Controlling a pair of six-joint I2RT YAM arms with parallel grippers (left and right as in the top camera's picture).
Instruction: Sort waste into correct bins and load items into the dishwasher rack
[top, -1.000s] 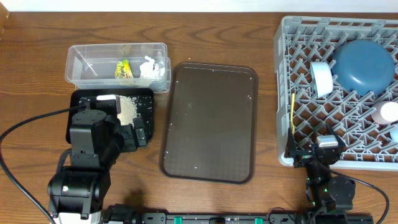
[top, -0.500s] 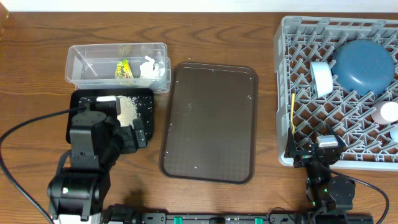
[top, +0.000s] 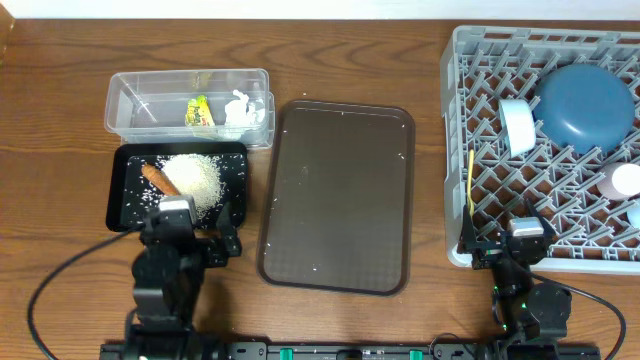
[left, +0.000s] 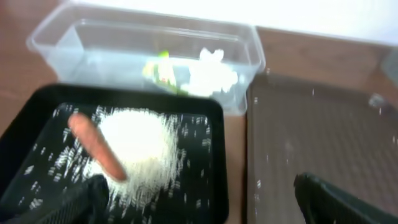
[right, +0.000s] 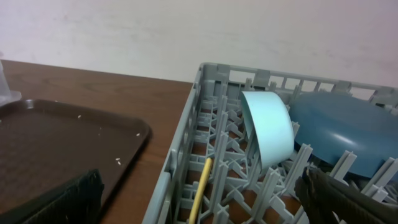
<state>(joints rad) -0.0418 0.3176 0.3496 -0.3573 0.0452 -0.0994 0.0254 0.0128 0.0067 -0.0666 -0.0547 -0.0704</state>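
Observation:
The grey dishwasher rack (top: 460, 60) at the right holds the dark blue bowl (top: 585, 105), the light blue cup (top: 517, 125), the yellow spoon (top: 471, 180) and a pale pink cup (top: 622, 180). The clear tub (top: 135, 100) holds the green-orange wrapper (top: 200, 110) and the white tissue (top: 240, 108). The black tray (top: 125, 195) holds the carrot (top: 158, 178) and the rice (top: 195, 178). My left gripper (top: 197, 228) is open and empty at the black tray's near edge. My right gripper (top: 500, 240) is open and empty at the rack's front left corner, near the spoon (right: 200, 186).
The dark brown serving tray (top: 340, 200) lies between the bins and the rack, with a few stray rice grains on it. In the left wrist view the carrot (left: 96, 149) lies against the rice pile (left: 140, 143).
My left arm has pulled back toward the table's front edge, uncovering the carrot and rice in the black tray. The right arm has not moved.

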